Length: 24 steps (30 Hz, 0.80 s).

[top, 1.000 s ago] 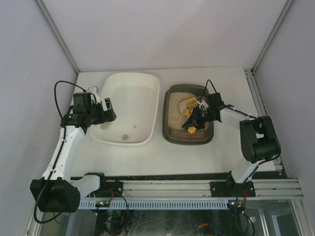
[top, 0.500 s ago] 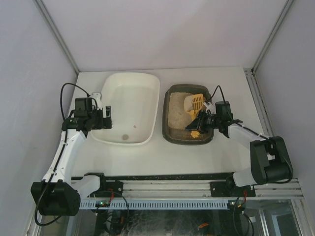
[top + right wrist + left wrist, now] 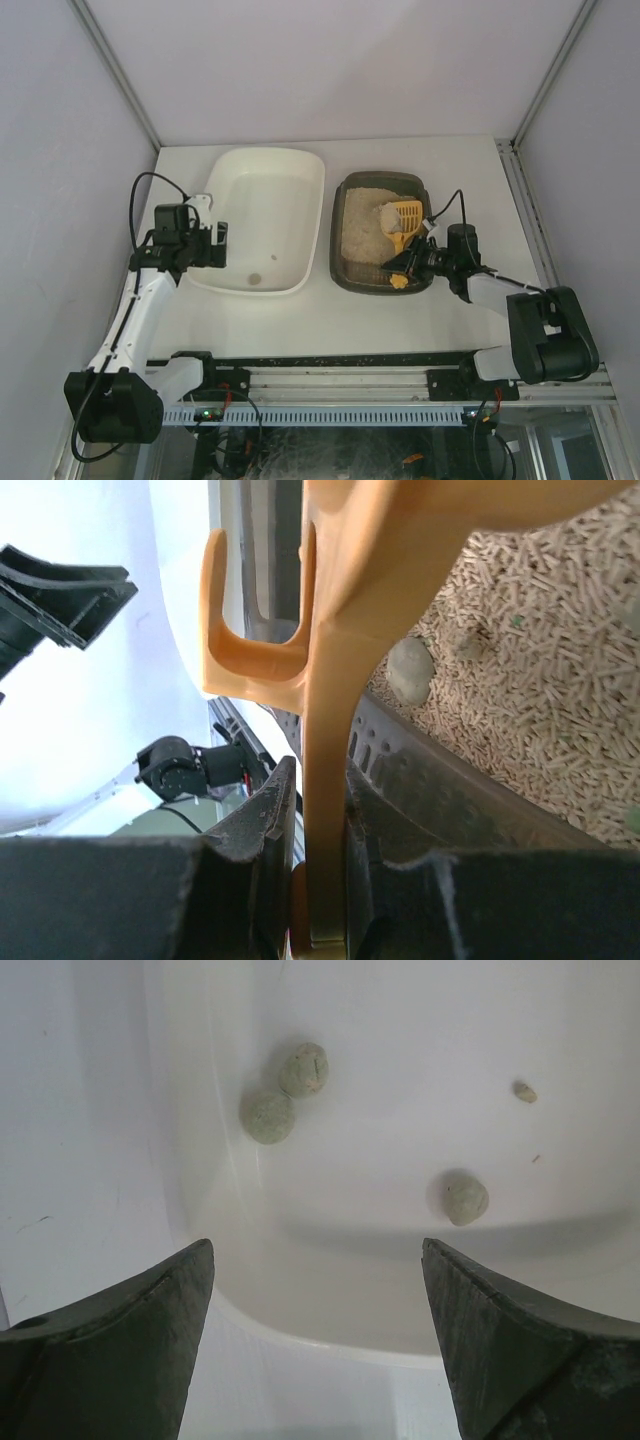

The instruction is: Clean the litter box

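Clumps [image 3: 268, 1117]: 3 in white tub [image 3: 270, 190], 1+ remaining in litter box [image 3: 337, 262]; right pincer [image 3: 318, 820] grips scoop [image 3: 402, 215], left pincer [image 3: 315, 1270] open.

My right gripper [image 3: 412, 262] clamped on the handle of a yellow scoop [image 3: 403, 215], its head on the pale litter in the litter box [image 3: 383, 289], my left gripper [image 3: 215, 243] at the left rim of the white tub [image 3: 300, 170], three small grey-green lumps [image 3: 255, 278] inside the tub, both containers side by side on the white table [image 3: 330, 320]

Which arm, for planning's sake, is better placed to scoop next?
Right. The right gripper is shut on the scoop in the litter box; the left gripper is open by the white tub.
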Motion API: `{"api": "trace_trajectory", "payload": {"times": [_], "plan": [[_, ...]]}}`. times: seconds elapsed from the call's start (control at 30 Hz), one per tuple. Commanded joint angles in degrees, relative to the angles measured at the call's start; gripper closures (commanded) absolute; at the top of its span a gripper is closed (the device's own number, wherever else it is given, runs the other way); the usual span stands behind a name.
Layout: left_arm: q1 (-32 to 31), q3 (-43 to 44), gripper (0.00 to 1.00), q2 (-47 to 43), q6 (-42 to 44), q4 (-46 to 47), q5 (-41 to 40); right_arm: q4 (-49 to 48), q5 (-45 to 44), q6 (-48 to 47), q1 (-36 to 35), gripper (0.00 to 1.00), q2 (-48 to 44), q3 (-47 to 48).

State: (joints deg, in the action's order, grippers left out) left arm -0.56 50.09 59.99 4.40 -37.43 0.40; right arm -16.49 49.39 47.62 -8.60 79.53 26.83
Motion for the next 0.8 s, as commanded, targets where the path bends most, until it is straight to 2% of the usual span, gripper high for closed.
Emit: {"api": "trace_trajectory", "payload": {"times": [0.0, 0.1, 0.2, 0.33, 0.43, 0.47, 0.57, 0.67, 0.77], "plan": [[0.3, -1.8, 0.12, -1.9, 2.0, 3.2, 1.1, -7.1, 0.5, 1.4, -0.5, 1.0, -2.9, -0.3], [0.3, -1.8, 0.12, -1.6, 2.0, 3.3, 0.8, -12.5, 1.2, 5.3, 2.4, 1.0, -3.3, -3.0], [0.3, -2.4, 0.12, -1.3, 2.3, 3.9, 0.6, -6.8, 1.7, 1.7, -0.5, 1.0, -2.7, -0.5], [0.3, -2.6, 0.13, -0.6, 2.6, 3.8, 0.6, -9.6, 2.7, 4.7, 4.3, 1.0, -3.5, -2.4], [0.3, -2.6, 0.12, 0.1, 2.7, 3.7, 0.9, -1.0, 1.9, -0.5, -1.4, 1.0, -4.5, 2.1], [0.3, -2.5, 0.12, 0.4, 2.8, 3.5, 1.1, 0.1, 1.6, -0.8, -1.0, 1.0, -5.1, 2.5], [0.3, -2.5, 0.13, 0.7, 3.1, 3.1, 1.8, -2.1, 1.5, 1.7, 1.6, 1.0, -5.4, 1.5], [0.3, -2.5, 0.13, 0.4, 3.2, 3.2, 2.3, 1.8, 1.7, -0.5, -3.5, 1.0, -5.4, 4.2], [0.3, -2.6, 0.13, 0.1, 3.3, 3.2, 2.5, -1.9, 2.8, 2.4, 1.4, 1.0, -5.7, 1.8]]}}
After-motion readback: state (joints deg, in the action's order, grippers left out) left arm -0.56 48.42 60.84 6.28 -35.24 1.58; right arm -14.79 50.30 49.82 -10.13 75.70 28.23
